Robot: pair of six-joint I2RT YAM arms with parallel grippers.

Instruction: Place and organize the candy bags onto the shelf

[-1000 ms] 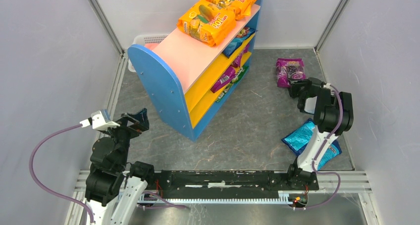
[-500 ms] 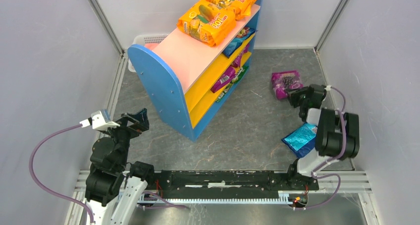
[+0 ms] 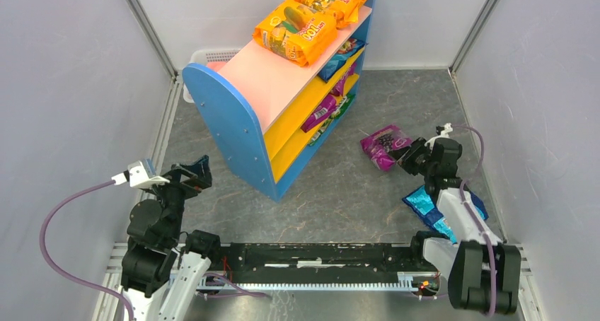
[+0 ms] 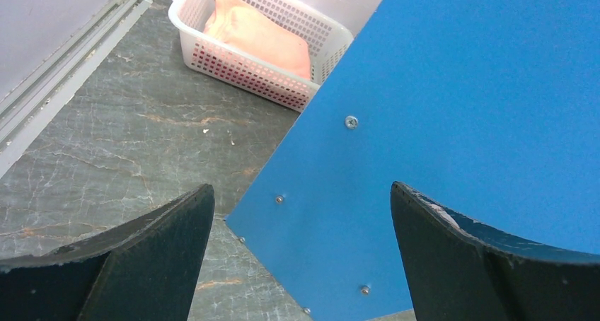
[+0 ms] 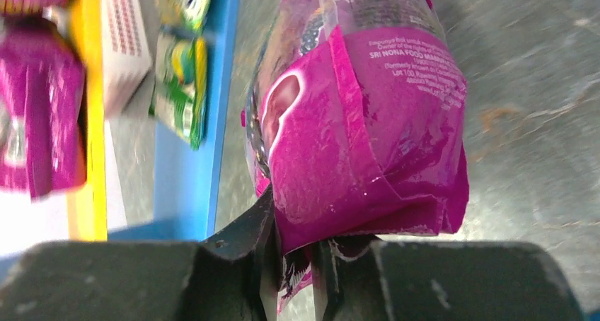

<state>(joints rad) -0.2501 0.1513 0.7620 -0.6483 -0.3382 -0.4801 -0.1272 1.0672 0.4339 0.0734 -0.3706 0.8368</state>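
My right gripper is shut on the end of a purple candy bag, held off the floor right of the shelf; the bag fills the right wrist view, pinched at its seam. The shelf has blue side panels, a pink top and yellow boards. Two orange bags lie on its top, and purple, green and blue bags sit on the inner shelves. A blue bag lies on the floor under my right arm. My left gripper is open and empty, facing the shelf's blue side panel.
A white slatted basket holding an orange packet stands behind the shelf's left end, by the back wall. Grey walls close in on the left, right and back. The arm rail runs along the near edge.
My right arm has swung left and toward the front, carrying the purple bag from the back right floor to a spot nearer the shelf. The left arm has not moved.
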